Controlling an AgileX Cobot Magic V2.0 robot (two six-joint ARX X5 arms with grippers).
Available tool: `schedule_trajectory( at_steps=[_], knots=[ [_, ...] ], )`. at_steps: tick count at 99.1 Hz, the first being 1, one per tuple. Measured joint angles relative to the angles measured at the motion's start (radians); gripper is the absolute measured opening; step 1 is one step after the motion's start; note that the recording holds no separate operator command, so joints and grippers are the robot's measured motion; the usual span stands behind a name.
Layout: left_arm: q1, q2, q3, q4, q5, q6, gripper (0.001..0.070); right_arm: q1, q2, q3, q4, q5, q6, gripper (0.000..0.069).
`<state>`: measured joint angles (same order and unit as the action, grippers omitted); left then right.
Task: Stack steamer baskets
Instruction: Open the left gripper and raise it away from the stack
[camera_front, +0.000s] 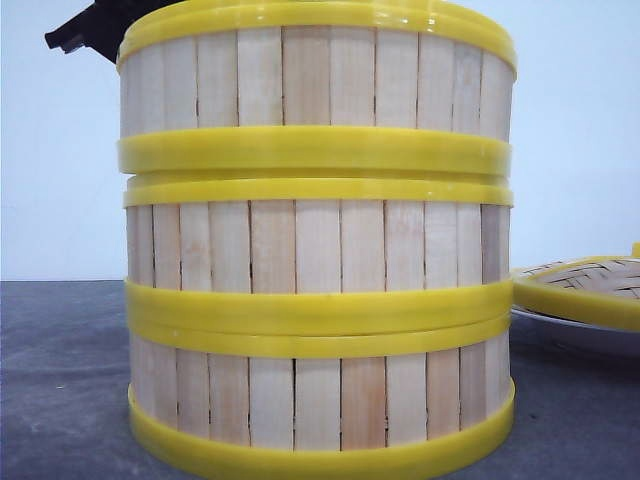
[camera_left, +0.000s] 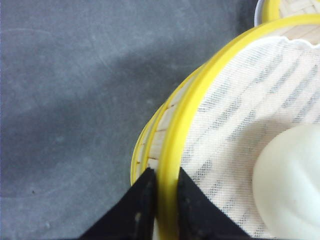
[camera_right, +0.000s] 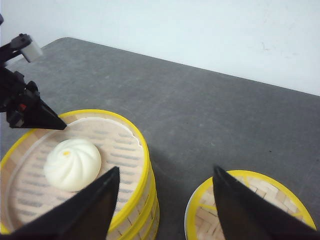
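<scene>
Front view, three round slatted-wood steamer baskets stacked, glossy yellow rims, left gripper pinching top rim, right gripper spread wide, woven bamboo lid, smooth white bun.

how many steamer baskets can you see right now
3, all in one stack: the bottom basket on the table, the middle basket on it, and the top basket, whose rim the left gripper pinches. None seem hidden.
</scene>
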<state>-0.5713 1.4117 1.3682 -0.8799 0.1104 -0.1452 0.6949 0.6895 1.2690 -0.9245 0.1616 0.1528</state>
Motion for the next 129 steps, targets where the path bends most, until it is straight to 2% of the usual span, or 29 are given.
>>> schedule_trajectory(
  at_steps=[80,87,99,106,112,129],
  knots=[
    [0.0,0.022,0.0,-0.002,-0.007,0.0,0.0035,0.0,0.0,0.0,-0.001,0.0,0.0,0.0364],
    [0.0,0.022,0.0,0.0,-0.007,-0.002,0.0071,0.0,0.0,0.0,-0.003,0.0,0.0,0.0364],
    [0.001,0.022,0.002,0.008,-0.011,-0.002,0.0216,0.0,0.0,0.0,-0.003,0.0,0.0,0.0364],
    [0.001,0.022,0.002,0.008,-0.027,-0.002,0.0275,0.0,0.0,0.0,-0.003,0.0,0.0,0.0364],
    [0.001,0.022,0.002,0.009,-0.042,-0.002,0.0295,0.0,0.0,0.0,-0.003,0.0,0.0,0.0364],
    [0.001,0.022,0.002,0.023,-0.089,-0.002,0.0296,0.0,0.0,0.0,-0.003,0.0,0.0,0.0364]
  ],
)
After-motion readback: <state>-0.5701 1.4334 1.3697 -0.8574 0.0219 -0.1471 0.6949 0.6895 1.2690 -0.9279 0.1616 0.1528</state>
